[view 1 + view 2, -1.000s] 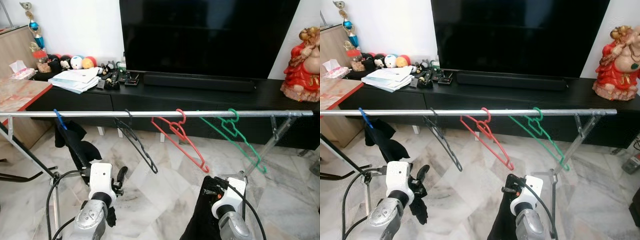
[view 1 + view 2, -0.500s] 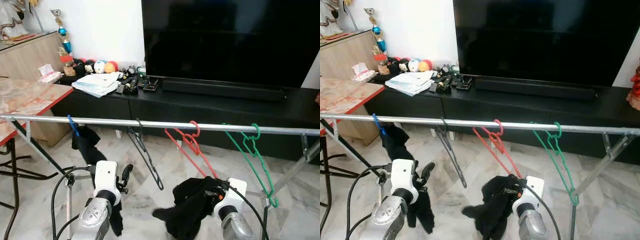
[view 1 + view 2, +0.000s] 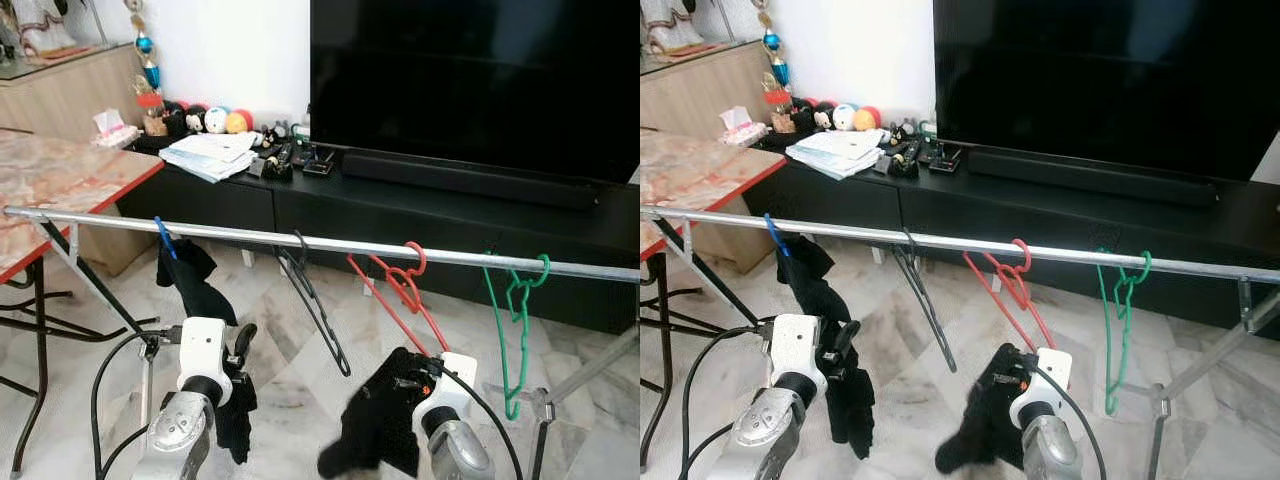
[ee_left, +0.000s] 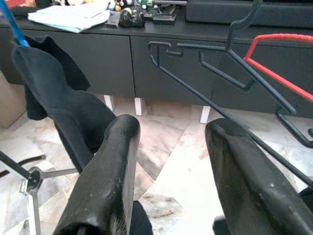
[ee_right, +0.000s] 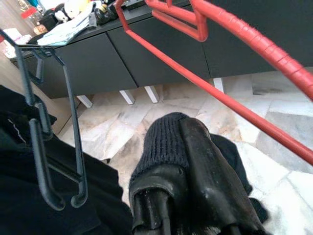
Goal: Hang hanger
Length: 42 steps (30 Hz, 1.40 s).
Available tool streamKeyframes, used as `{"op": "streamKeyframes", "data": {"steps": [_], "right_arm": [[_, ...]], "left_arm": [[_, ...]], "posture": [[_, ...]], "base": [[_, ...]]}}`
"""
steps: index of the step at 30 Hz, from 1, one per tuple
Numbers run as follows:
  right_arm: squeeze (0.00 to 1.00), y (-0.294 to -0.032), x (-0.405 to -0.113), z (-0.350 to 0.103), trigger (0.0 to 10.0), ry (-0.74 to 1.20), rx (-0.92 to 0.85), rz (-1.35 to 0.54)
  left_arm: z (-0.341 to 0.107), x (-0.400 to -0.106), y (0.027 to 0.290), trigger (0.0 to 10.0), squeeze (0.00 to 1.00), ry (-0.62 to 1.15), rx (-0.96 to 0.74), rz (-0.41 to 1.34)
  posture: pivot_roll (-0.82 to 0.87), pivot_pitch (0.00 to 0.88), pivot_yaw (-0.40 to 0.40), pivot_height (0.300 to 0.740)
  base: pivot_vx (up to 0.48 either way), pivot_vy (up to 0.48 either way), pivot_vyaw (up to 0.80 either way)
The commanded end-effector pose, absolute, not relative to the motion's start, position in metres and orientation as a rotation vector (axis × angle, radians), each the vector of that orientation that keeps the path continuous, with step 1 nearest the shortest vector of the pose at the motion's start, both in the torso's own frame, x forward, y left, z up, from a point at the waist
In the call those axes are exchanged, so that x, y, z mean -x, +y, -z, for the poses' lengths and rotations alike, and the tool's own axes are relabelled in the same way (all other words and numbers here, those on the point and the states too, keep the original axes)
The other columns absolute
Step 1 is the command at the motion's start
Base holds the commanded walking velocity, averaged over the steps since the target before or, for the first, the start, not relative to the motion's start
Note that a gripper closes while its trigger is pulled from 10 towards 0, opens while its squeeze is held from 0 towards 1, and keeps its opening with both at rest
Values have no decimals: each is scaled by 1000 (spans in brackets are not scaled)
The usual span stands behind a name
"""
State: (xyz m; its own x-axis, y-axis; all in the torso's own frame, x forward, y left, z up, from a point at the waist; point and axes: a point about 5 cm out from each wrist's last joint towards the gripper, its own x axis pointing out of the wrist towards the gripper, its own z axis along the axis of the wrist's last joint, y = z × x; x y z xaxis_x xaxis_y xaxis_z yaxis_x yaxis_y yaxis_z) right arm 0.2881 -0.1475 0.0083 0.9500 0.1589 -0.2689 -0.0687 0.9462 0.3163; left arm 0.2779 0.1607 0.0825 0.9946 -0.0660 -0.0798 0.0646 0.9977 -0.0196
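A silver rail [image 3: 250, 238] crosses the scene at chest height. On it hang a blue hanger [image 3: 166, 238] carrying a black garment [image 3: 196, 287], an empty black hanger [image 3: 318, 305], a red hanger [image 3: 402, 293] and a green hanger [image 3: 514, 335]. My right gripper [image 5: 182, 155] is low, below the red hanger [image 5: 230, 95], shut on a black knitted cloth [image 3: 378, 430] that droops from it. My left gripper [image 4: 171, 161] is open and holds nothing; it sits below the rail between the hung black garment [image 4: 54, 93] and the black hanger [image 4: 220, 73].
A black TV console [image 3: 420, 205] with a large TV [image 3: 470, 80] stands behind the rail. A red-edged table [image 3: 60, 185] is at the left. The rack's legs [image 3: 95, 285] and a cable [image 3: 110, 370] stand near my left arm. The floor is marble tile [image 3: 290, 380].
The camera has swung, so the whole scene shifted right. The black cloth in my right gripper has swung out to the left. The green hanger now hangs nearly edge-on.
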Motion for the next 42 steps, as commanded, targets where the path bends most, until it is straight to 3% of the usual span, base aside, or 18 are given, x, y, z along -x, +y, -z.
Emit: {"op": "streamKeyframes", "data": {"steps": [1, 17, 35, 42], "right_arm": [[0, -147, -290, -11, 10000, 285, -298, -118], [0, -149, -288, -8, 10000, 294, -294, -107], [0, -148, -288, -7, 10000, 301, -298, -115], [0, -147, -288, -6, 10000, 310, -295, -123]], "left_arm": [[-88, -278, 160, 10000, 0, 53, 4, 72], [-89, -278, 158, 10000, 0, 48, -10, 91], [-88, -277, 156, 10000, 0, 69, -44, 122], [-85, -281, 151, 10000, 0, 115, -59, 165]], "posture": [[77, 0, 27, 740], [79, 0, 28, 740], [81, 0, 27, 740], [82, 0, 22, 740]], "base": [[274, 0, 0], [284, 0, -268], [0, 0, 0], [0, -415, 0]]}}
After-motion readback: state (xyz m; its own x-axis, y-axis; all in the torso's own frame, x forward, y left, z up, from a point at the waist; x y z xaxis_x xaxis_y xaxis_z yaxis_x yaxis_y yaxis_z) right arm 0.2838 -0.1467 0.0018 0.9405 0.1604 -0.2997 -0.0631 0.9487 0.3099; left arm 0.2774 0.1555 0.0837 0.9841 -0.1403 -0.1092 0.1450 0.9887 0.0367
